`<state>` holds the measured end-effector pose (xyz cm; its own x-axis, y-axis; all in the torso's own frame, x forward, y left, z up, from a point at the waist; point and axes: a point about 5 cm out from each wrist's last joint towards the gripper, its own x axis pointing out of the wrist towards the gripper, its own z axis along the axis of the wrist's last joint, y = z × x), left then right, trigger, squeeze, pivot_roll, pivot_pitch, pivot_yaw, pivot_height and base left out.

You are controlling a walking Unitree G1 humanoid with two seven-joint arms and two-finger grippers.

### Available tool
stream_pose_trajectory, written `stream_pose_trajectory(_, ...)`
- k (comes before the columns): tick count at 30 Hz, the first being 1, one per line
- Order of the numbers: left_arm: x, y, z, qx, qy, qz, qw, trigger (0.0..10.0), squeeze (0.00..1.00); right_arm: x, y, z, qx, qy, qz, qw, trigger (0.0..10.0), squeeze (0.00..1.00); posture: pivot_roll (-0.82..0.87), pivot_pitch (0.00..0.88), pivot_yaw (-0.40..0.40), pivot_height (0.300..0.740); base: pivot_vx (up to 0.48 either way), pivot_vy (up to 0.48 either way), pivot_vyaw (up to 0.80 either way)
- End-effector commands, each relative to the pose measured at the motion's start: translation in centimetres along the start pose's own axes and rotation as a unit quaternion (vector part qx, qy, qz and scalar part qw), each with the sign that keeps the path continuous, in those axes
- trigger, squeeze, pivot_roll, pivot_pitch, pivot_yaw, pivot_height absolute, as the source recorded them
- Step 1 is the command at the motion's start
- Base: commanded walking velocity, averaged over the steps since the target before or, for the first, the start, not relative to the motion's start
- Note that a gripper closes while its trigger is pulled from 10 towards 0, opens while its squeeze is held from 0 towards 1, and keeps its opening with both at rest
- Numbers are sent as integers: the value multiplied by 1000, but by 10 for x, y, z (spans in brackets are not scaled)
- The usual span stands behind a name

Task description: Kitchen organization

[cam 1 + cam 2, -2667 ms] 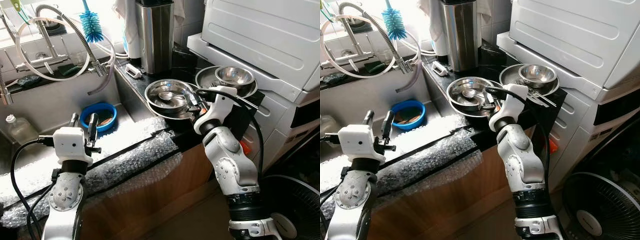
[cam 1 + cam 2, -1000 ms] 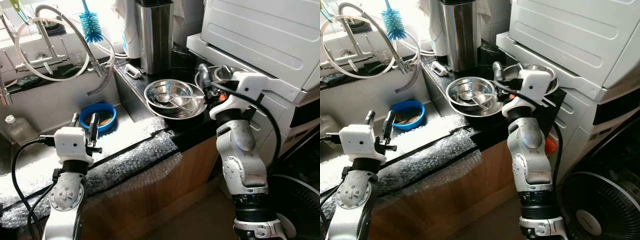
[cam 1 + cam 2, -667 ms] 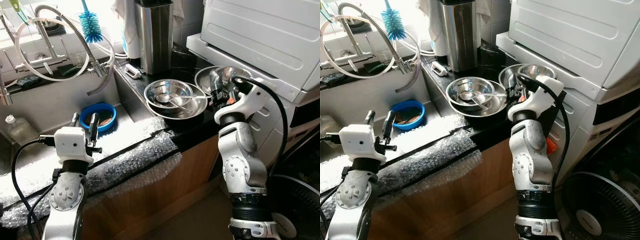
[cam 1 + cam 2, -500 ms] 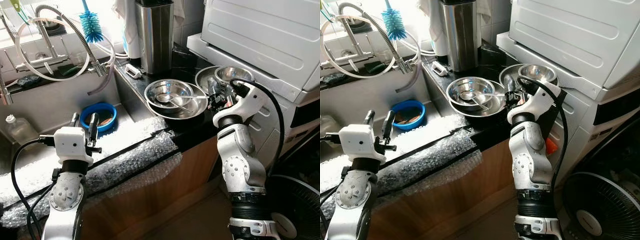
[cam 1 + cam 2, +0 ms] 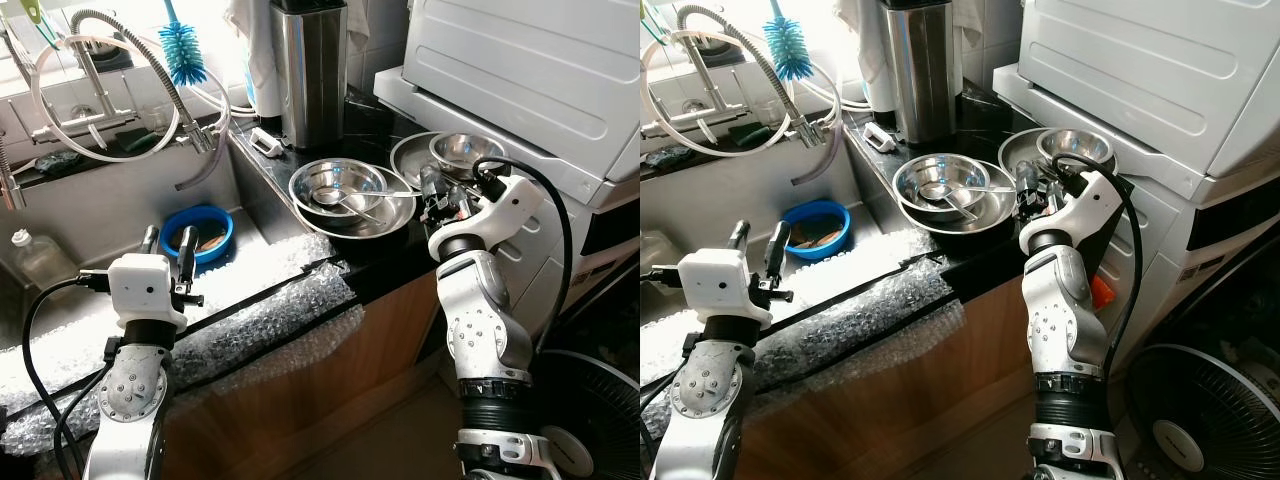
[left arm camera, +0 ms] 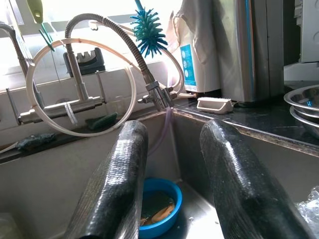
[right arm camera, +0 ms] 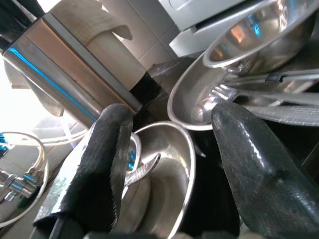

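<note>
Two head views show our right gripper [image 5: 432, 196] has swung back from the spoon bowl [image 5: 350, 197] to the plate [image 5: 1025, 150] with the small bowl [image 5: 468, 150], while wrist views show its fingers [image 7: 254, 164] spread empty and our left gripper [image 6: 172, 179] open, so cutlery's probably next.

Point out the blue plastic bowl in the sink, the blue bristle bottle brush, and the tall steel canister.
blue plastic bowl [image 5: 222, 221], left eye view, on its right rim.
blue bristle bottle brush [image 5: 184, 55], left eye view, on its bristle head.
tall steel canister [image 5: 912, 75], right eye view, on its front face.
</note>
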<state>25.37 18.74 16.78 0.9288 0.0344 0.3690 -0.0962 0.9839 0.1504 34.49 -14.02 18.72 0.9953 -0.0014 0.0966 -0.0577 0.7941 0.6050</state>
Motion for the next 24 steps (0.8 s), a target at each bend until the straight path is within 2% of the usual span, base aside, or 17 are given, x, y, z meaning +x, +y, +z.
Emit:
stream_pose_trajectory(1, 1, 0, 3, 12, -5, -4, 1000, 10000, 0, 3, 6, 0, 6, 4, 8, 1000, 10000, 0, -115, 0, 52, 740, 0, 0, 0)
stream_pose_trajectory(7, 0, -1, 3, 12, -5, -3, 1000, 10000, 0, 6, 9, -2, 21, 18, 18, 999, 10000, 0, -116, 0, 49, 740, 0, 0, 0)
stream_pose_trajectory(14, 0, -1, 3, 12, -5, -3, 1000, 10000, 0, 8, 8, -11, 1, 46, 11, 999, 10000, 0, -114, 0, 48, 740, 0, 0, 0)
stream_pose_trajectory(24, 0, 0, 3, 13, -5, -1, 1000, 10000, 0, 10, 9, -16, 0, 67, 12, 998, 10000, 0, -112, 0, 50, 740, 0, 0, 0)
